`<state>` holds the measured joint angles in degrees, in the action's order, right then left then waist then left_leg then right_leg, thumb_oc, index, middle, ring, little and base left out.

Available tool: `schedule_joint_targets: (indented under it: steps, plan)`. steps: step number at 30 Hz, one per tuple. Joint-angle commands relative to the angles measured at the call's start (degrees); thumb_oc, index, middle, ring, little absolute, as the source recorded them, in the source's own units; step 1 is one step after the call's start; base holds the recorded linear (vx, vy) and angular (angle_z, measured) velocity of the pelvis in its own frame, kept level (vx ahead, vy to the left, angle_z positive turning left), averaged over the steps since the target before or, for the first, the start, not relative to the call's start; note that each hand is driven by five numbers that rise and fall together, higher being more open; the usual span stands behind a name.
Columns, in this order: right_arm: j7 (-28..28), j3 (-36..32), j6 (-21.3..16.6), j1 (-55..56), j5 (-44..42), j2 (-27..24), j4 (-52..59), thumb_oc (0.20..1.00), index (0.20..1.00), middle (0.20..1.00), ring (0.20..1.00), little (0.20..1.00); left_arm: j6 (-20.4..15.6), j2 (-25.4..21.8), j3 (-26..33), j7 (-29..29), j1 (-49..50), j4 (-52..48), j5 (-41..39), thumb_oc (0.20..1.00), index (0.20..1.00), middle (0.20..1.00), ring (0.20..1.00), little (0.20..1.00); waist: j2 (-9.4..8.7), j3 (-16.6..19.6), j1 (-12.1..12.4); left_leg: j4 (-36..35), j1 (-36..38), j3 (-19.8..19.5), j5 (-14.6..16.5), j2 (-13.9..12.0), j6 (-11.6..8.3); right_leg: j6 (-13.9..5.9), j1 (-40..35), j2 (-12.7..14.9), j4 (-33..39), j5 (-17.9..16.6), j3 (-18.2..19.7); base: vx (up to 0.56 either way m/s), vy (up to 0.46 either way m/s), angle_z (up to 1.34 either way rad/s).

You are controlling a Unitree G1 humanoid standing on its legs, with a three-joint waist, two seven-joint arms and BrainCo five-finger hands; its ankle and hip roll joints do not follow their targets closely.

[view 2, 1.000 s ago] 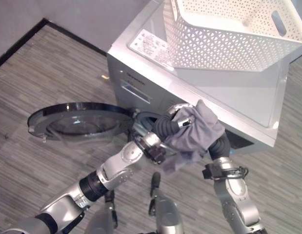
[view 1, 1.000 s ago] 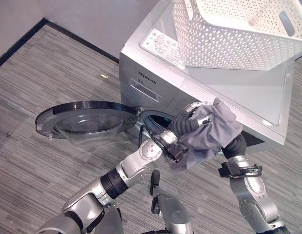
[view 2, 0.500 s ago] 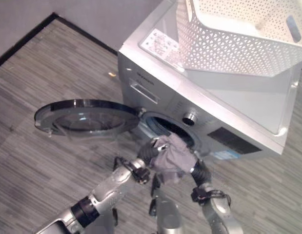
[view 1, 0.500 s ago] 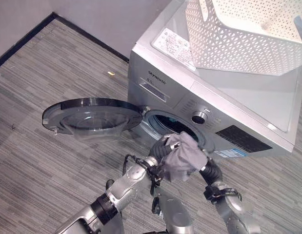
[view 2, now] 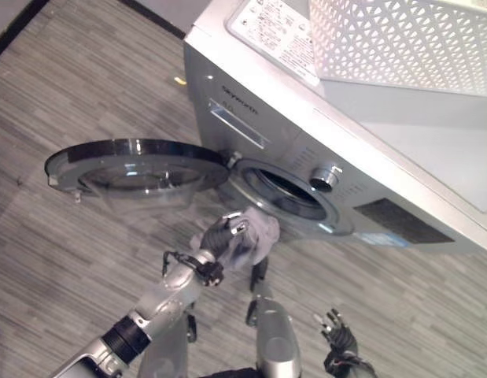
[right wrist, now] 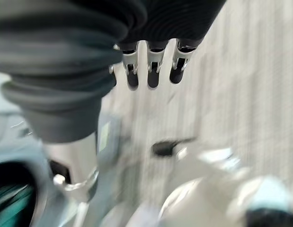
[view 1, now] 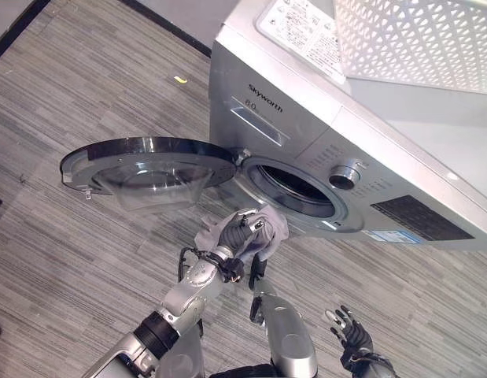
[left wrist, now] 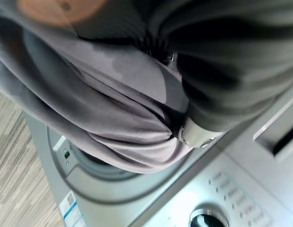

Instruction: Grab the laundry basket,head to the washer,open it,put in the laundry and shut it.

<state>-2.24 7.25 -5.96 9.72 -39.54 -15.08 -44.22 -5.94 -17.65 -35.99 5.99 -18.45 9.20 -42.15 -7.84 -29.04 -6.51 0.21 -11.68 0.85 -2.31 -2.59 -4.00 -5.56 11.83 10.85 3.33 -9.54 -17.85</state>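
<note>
Grey cloth [view 1: 263,228] now hangs from our left hand [view 1: 237,234] alone, bunched in its curled fingers just below the washer [view 1: 322,150] hole. Our right hand [view 1: 347,329] has let go and dropped back, fingers spread. We think pushing it inside comes next.

Grey striped carpet floor [view 1: 78,260] carrying a silver washer [view 1: 400,169], round door [view 1: 145,169] swung open low over the carpet beyond the fingers [view 1: 241,230]. On the washer's flat top, a white perforated laundry basket [view 1: 416,39]. Small yellow scrap [view 1: 180,79] on the floor beside the washer.
</note>
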Motion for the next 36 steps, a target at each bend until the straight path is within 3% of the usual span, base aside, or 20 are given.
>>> schedule_joint_targets:
  steps: [1, 6, 15, 19, 24, 27, 33, 36]
  plan:
    - [-2.57, -0.88, 0.05, 1.34, 3.84, -0.53, 1.45, 1.000, 1.000, 1.000, 1.000, 1.000, -3.92, 2.66, 0.80, -1.47, 0.61, -3.91, 1.27, 0.200, 0.200, 0.200, 0.200, 0.200, -0.40, 2.56, 0.32, 1.03, -1.48, 6.48, 4.34, -1.56, 2.07, -4.18, 3.18, 5.65, -3.02, 2.38, 2.13, 0.00, 0.000, 0.00]
    - [-3.87, -1.68, -0.41, -0.97, 1.98, -0.31, 0.87, 1.000, 1.000, 1.000, 1.000, 1.000, -4.10, 4.16, 0.13, -1.14, 0.09, -1.56, -0.16, 0.200, 0.200, 0.200, 0.200, 0.200, 0.20, 2.02, -0.09, 0.66, -2.37, 7.05, 3.97, -1.43, 2.09, -4.26, 4.68, 5.67, -3.01, 2.01, 2.52, -0.02, -0.010, -0.06]
    - [-10.55, -4.49, -4.17, -7.23, -8.79, 0.82, 3.40, 1.000, 1.000, 1.000, 1.000, 1.000, -6.16, 15.17, -0.29, 5.14, -10.96, 11.75, -5.62, 0.200, 0.200, 0.200, 0.200, 0.200, -0.50, 0.22, -1.98, 0.45, -5.61, 8.81, 3.98, -2.85, 1.06, -4.43, 9.72, 4.17, -2.88, 1.82, 3.55, -0.01, -0.044, -0.12]
    - [-11.55, -2.98, -6.91, -8.27, -13.27, 1.26, 8.16, 1.000, 1.000, 1.000, 1.000, 1.000, -8.44, 20.39, 4.84, 9.41, -19.36, 20.28, -8.72, 0.200, 0.200, 0.200, 0.200, 0.200, -2.14, -0.67, -3.69, 1.09, -8.95, 9.61, 3.52, -3.83, 0.41, -4.10, 13.75, 3.13, -3.55, 1.57, 4.17, -0.03, -0.073, -0.09]
    - [-10.50, 0.69, -8.88, -9.02, -17.49, 2.50, 11.64, 1.000, 1.000, 1.000, 1.000, 1.000, -11.11, 22.52, 13.89, 13.41, -26.32, 28.61, -12.74, 0.200, 0.200, 0.200, 0.200, 0.200, -3.97, -0.72, -5.25, 1.42, -12.59, 10.23, 2.85, -5.58, -0.62, -3.83, 17.84, 1.58, -4.04, 1.28, 4.12, -0.01, -0.077, -0.15]
    - [-9.30, 3.83, -11.32, -8.59, -21.45, 1.93, 17.80, 1.000, 1.000, 1.000, 1.000, 1.000, -14.00, 23.27, 19.98, 17.07, -32.56, 32.44, -14.36, 0.200, 0.200, 0.200, 0.200, 0.200, -6.56, -0.75, -7.00, 1.31, -15.72, 10.54, 2.49, -7.66, -1.71, -3.65, 21.72, -0.22, -4.40, 1.09, 3.76, 0.04, -0.141, -0.15]
    - [-8.26, 5.88, -12.71, -9.96, -22.00, 0.03, 19.38, 1.000, 1.000, 1.000, 1.000, 1.000, -16.02, 24.03, 22.83, 19.11, -41.62, 35.35, -15.03, 0.200, 0.200, 0.200, 0.200, 0.200, -7.95, -0.75, -9.16, 0.89, -18.16, 10.30, 1.95, -9.36, -2.66, -3.55, 25.02, -1.97, -4.73, 1.27, 3.69, 0.04, -0.085, -0.05]
    - [-8.10, 6.38, -12.73, -10.78, -21.90, -1.84, 18.86, 1.000, 1.000, 1.000, 1.000, 1.000, -16.52, 22.62, 23.94, 20.53, -51.66, 38.71, -15.46, 0.200, 0.200, 0.200, 0.200, 0.200, -8.12, -0.72, -10.82, -1.27, -18.30, 10.52, 1.03, -10.53, -3.53, -3.40, 26.73, -3.14, -4.82, 1.57, 3.80, 0.07, -0.096, -0.04]
